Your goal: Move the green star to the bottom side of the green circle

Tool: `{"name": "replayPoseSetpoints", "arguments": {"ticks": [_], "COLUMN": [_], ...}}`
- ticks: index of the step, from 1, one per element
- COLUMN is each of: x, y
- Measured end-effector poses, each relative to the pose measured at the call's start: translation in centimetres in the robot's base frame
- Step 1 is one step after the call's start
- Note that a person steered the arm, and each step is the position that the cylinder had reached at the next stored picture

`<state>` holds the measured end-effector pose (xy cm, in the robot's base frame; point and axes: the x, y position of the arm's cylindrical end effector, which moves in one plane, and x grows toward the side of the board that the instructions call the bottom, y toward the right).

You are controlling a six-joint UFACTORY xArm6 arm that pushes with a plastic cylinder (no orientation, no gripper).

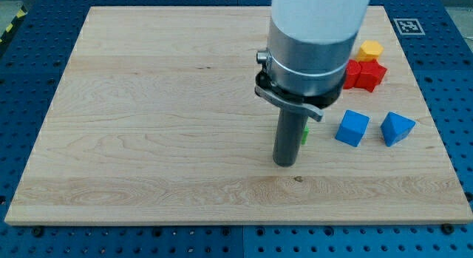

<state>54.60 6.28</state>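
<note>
Here my tip is resting on the pale wooden counter, hiding almost all of a green block just to its right; its shape cannot be told. This rod-ended tool has nothing to clamp. Blue cube, blue wedge-shaped block, red blocks and yellow block are sitting toward the view's right.

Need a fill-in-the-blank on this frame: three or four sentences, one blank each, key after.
1. The two blue blocks, a blue cube and a blue wedge-like block, lie to the view's ____ of my tip.
2. The yellow block sits just above the ____ blocks.
3. A sliver of a ____ block peeks out beside the rod.
4. The blocks rest on a ____ board.

Missing words: right; red; green; wooden
</note>
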Motion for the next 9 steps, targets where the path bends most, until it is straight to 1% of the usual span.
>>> {"name": "replayPoseSetpoints", "arguments": {"ticks": [1,4,6,7,8,9], "x": [-0.4,-10.9,-13.6,-14.3,-14.2,-12.0], "y": [0.0,3.8,8.9,10.0,9.8,5.6]}}
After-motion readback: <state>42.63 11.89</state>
